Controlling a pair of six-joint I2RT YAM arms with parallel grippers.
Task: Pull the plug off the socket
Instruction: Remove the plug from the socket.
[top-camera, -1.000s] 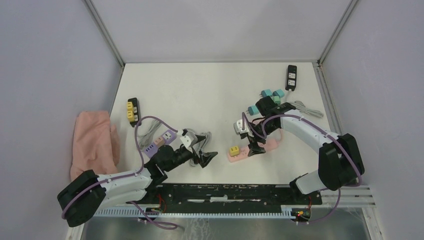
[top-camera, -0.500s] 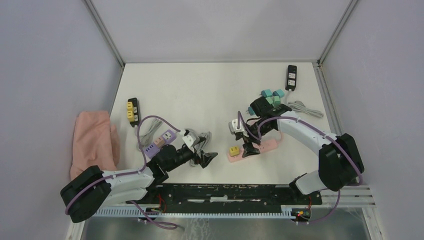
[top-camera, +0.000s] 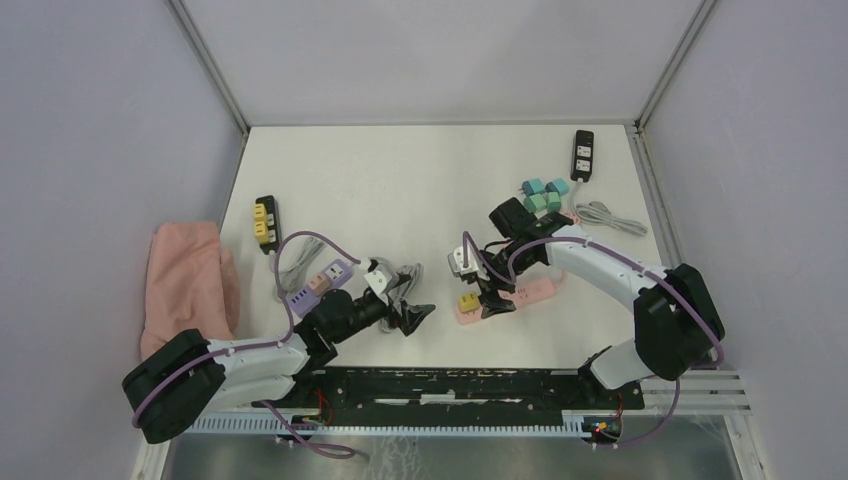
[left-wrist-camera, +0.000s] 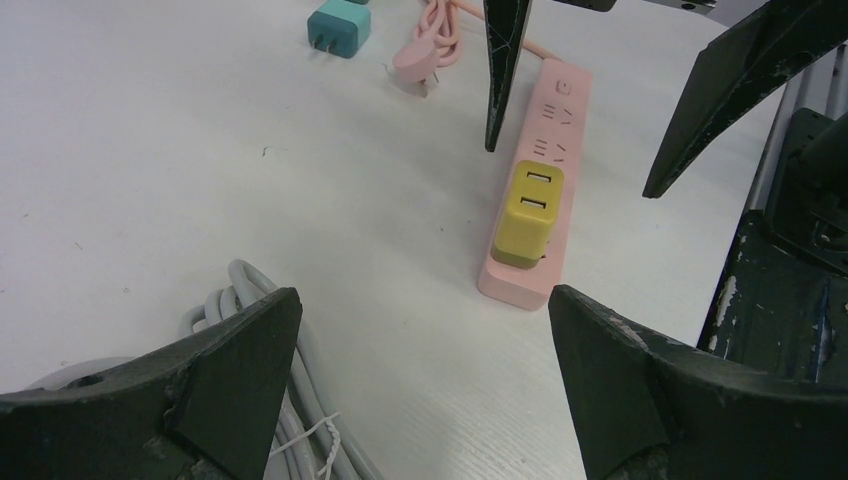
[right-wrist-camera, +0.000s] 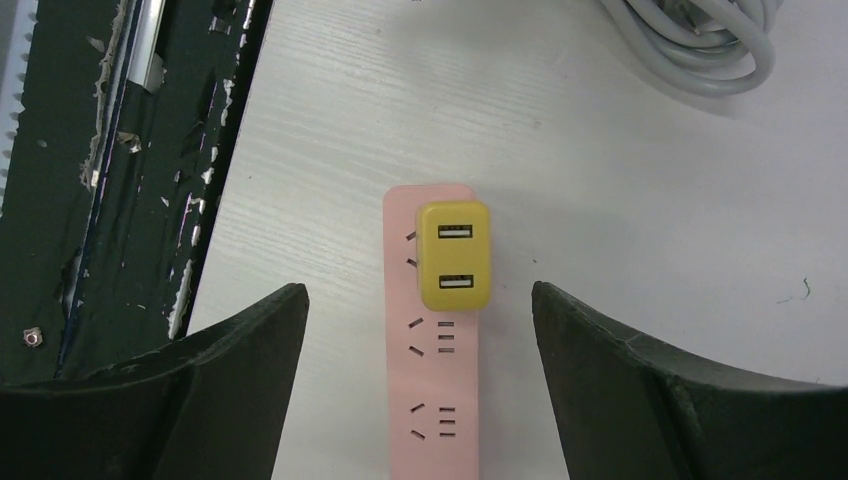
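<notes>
White table (top-camera: 400, 170) holds a pink power strip (top-camera: 535, 291) near its front edge, with a yellow plug (top-camera: 466, 300) seated in the end socket. Right end effector (top-camera: 490, 302) hangs over the plug, spread wide; left end effector (top-camera: 413, 320) gapes beside a grey cable (top-camera: 405, 275)

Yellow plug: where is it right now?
Top view, right of centre: the yellow plug sits in the left end of the pink power strip, just ahead of the open right fingers.

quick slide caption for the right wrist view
Open right gripper hovers above the pink power strip, its fingers either side of the yellow USB plug seated at the strip's end.
</notes>
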